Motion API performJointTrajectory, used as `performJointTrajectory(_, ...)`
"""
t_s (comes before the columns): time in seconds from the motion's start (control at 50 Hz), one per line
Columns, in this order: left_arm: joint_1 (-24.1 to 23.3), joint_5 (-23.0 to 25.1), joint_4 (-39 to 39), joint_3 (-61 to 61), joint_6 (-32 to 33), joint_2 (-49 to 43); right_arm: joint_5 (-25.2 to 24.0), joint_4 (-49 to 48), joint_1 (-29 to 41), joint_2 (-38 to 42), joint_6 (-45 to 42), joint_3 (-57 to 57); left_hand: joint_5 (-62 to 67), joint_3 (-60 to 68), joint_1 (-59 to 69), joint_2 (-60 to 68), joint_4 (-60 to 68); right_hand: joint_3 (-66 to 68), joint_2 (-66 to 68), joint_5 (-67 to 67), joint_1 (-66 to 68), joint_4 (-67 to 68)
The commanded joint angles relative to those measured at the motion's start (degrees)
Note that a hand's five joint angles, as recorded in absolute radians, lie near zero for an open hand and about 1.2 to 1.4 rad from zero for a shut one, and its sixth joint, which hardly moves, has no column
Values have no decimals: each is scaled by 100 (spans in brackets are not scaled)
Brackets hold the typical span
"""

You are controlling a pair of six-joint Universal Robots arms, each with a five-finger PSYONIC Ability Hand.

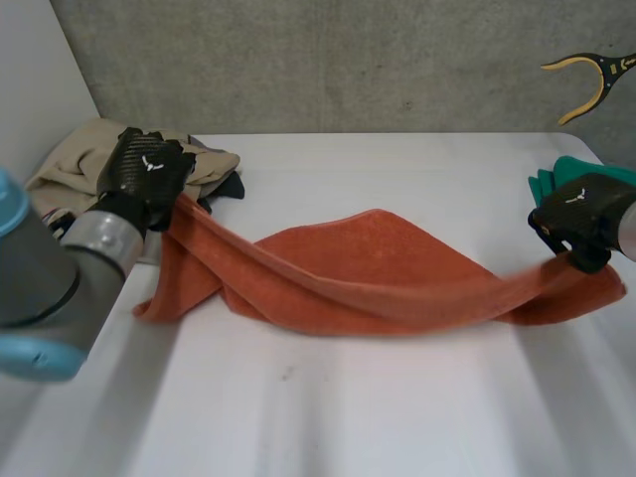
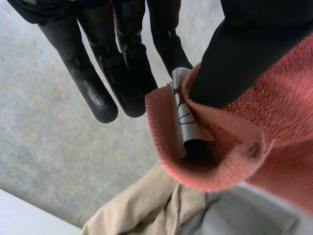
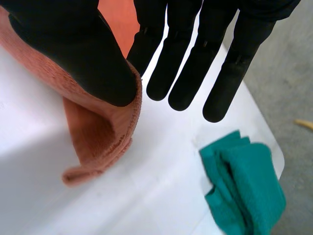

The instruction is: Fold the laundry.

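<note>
Head view: the towel [image 1: 368, 268] sags across the table [image 1: 328, 407] between the hands, its middle resting on the surface. The left hand [image 1: 144, 169] pinches one lifted end in front of a beige pile [image 1: 75, 164]. The right hand [image 1: 581, 214] pinches the other end against its thumb, beside a green cloth [image 1: 556, 177].

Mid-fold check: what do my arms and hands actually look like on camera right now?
The left hand and right hand are black, with a woven-looking shell and a small white mark on the back. Their fingers are smooth, rounded and black. The left arm is a grey cylinder with a silver wrist ring and a light-blue cap.
</note>
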Motion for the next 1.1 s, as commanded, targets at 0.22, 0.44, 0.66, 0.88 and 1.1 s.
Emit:
performJointTrajectory(0.22, 175, -169, 1544, 5599, -962, -2328, 1306, -5142, 331, 1435, 1905, -3201, 1460, 1150, 1348, 1203, 1113, 1196, 1242, 1224, 1564, 1126)
performJointTrajectory(0.44, 298, -565, 1898, 5435, -1174, -2417, 1396, -6161, 393, 1048, 1923, -2480, 1460, 1150, 1348, 1203, 1113, 1196, 1242, 1224, 1564, 1126)
performJointTrajectory(0.66, 114, -2, 1740, 2965, -1104, -2294, 649, -5203, 314, 1074, 1941, -767, 1460, 1150, 1348, 1203, 1113, 1196, 1242, 1224, 1564, 1126)
performJointTrajectory(0.88, -132, -64, 993, 671, -235, -2119, 350, -3894, 112, 1197, 1098, 850, 1460, 1150, 1348, 1203, 1113, 1196, 1242, 1224, 1564, 1126)
performJointTrajectory(1.1, -308, -547, -1507, -1464, 671, 462, 526, -1240, -810, -550, -1169, 2739, 1460, 1150, 1348, 1203, 1113, 1196, 1242, 1224, 1564, 1126)
